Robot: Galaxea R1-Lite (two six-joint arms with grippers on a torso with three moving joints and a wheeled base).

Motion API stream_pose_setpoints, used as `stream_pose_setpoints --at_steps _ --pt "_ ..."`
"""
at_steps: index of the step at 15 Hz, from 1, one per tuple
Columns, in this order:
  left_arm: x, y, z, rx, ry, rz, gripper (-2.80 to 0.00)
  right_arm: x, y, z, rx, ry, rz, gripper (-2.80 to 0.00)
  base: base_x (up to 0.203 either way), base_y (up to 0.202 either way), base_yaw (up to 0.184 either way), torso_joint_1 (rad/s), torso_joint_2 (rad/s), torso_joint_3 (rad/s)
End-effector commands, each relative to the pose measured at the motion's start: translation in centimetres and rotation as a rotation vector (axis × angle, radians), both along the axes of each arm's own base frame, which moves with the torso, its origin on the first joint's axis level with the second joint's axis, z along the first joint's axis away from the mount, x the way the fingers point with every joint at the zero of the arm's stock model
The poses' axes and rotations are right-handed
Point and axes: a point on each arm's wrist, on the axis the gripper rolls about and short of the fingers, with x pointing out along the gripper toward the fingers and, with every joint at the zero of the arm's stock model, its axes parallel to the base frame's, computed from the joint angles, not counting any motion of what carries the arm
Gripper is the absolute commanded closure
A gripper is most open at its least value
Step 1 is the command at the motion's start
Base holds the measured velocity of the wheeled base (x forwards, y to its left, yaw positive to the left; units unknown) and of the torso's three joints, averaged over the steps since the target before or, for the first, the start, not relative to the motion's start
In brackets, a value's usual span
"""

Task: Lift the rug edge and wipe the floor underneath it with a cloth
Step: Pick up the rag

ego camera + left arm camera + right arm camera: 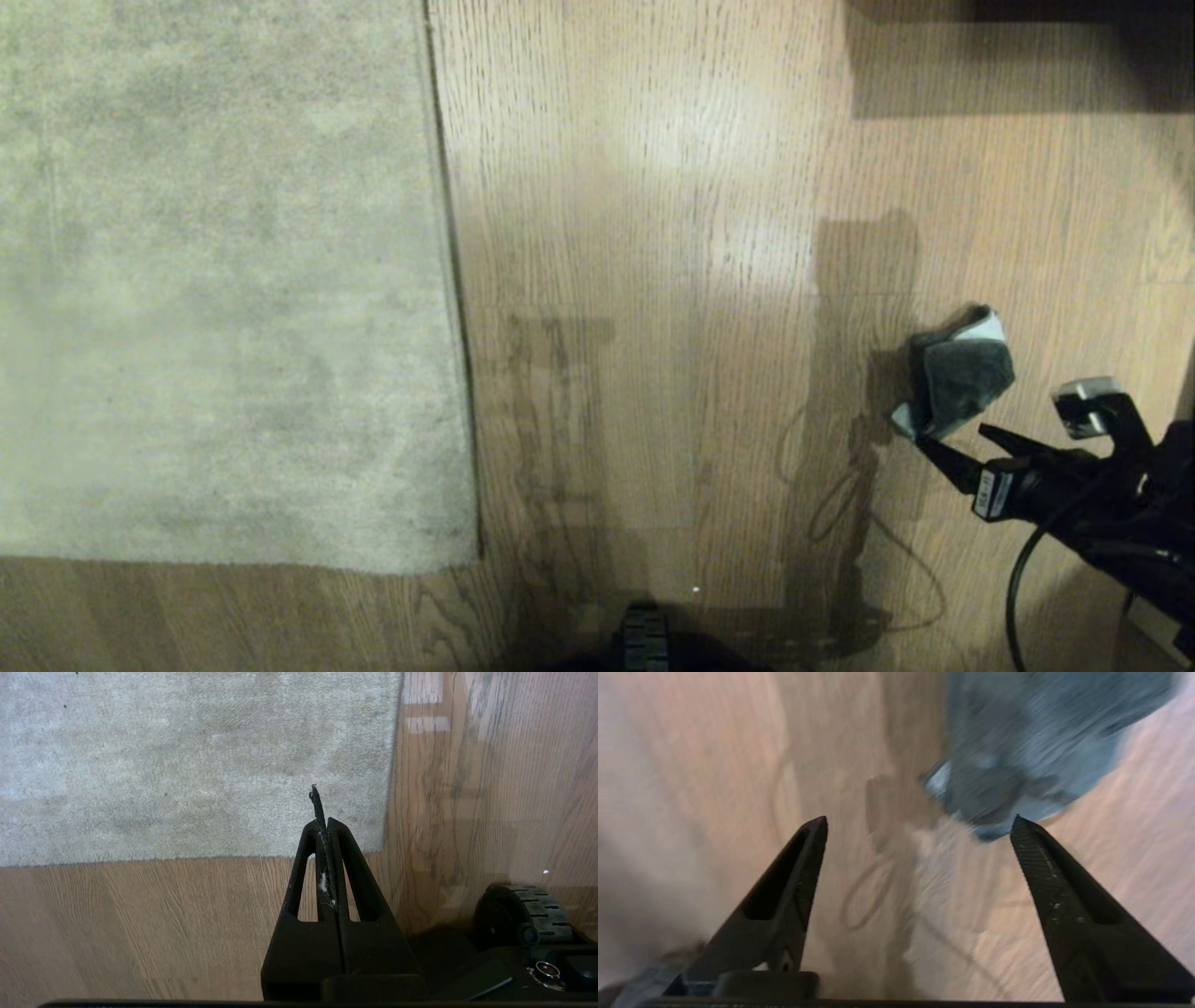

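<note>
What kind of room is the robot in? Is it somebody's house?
Probably a room in a home, maybe a living room or bedroom. You can see light brown wood-plank flooring, a big pale grey-beige short-pile rug lying flat on it, and a small dark grey-green cleaning cloth on the floor.

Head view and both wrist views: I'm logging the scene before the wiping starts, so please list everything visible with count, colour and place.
rug: one, pale grey-beige, flat on the left, its corner nearest the robot.
rug edge: one, straight border, lying flat on the floor.
floor: light brown wood-grain planks, around the rug.
cloth: one, dark grey-green with pale edge, crumpled on the floor at right.
base wheel: one, black, by the rug corner.
right tool: black, fingers open, just short of the cloth.
left tool: black, shut, above the rug corner.
</note>
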Motion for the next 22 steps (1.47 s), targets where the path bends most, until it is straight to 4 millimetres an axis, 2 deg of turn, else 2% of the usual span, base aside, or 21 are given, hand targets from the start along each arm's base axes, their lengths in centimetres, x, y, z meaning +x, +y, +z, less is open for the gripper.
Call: stream_pose_setpoints --at_steps 1,7,12,17,22 --pt "0.0 0.0 0.0 0.0 -0.001 0.0 0.0 0.0 0.1 0.0 0.006 -0.017 0.018 -2.8 0.0 0.0 0.0 0.0 0.0 0.0" --pt "0.0 0.0 0.0 0.0 -0.001 0.0 0.0 -1.0 3.0 0.2 0.069 -0.002 0.131 -2.8 0.0 0.0 0.0 0.0 0.0 0.0" --pt "0.0 0.0 0.0 0.0 -0.001 0.0 0.0 -0.9 3.0 -0.1 0.053 0.006 0.052 -2.8 0.0 0.0 0.0 0.0 0.0 0.0" --pt "0.0 0.0 0.0 0.0 -0.001 0.0 0.0 1.2 3.0 -1.0 0.043 0.015 -0.006 -2.8 0.0 0.0 0.0 0.0 0.0 0.0" --pt "0.0 0.0 0.0 0.0 -0.001 0.0 0.0 3.9 3.0 -1.1 0.051 -0.028 -0.051 -2.8 0.0 0.0 0.0 0.0 0.0 0.0"
